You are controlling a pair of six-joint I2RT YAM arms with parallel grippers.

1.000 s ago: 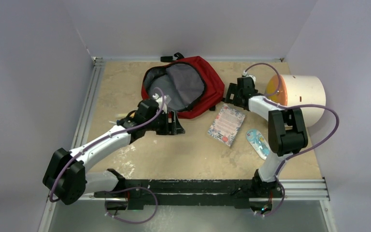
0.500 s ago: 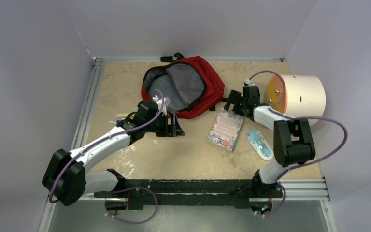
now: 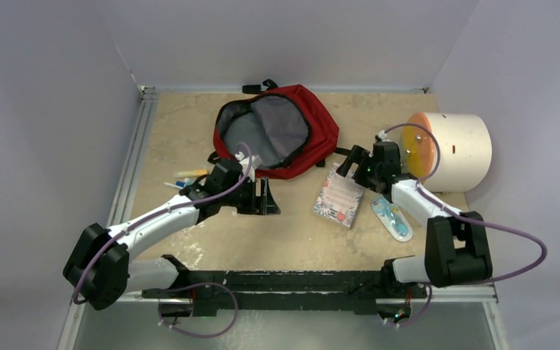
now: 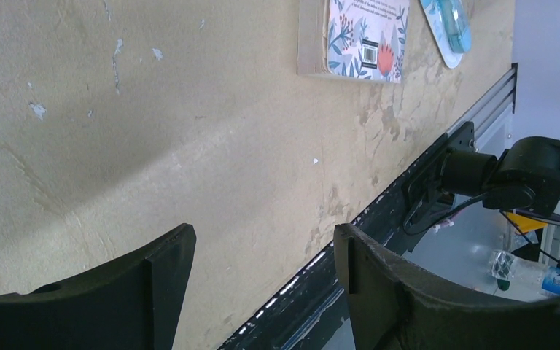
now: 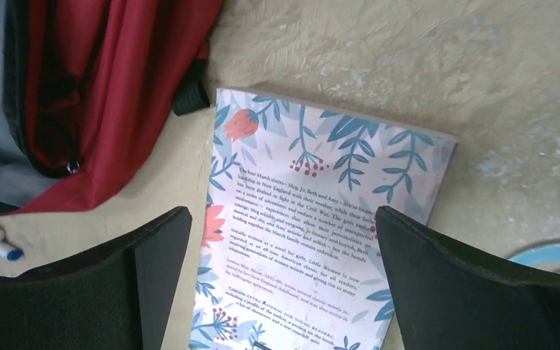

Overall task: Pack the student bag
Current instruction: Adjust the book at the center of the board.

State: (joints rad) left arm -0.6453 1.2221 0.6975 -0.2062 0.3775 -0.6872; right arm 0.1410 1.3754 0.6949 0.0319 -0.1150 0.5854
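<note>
Right hand [image 3: 352, 162] is spread wide with nothing in it, hanging over the far end of the floral paperback [image 3: 340, 197], which lies flat on the surface [image 3: 292, 237] just beside the student bag [image 3: 281, 131]. Left hand [image 3: 265, 197] is released too and empty, low over bare surface just in front of the bag. That bag lies unzipped at the back middle, grey lining showing, with a cream cylinder [image 3: 458, 149] off to its right and a blue packet [image 3: 391, 216] next to the paperback.
</note>
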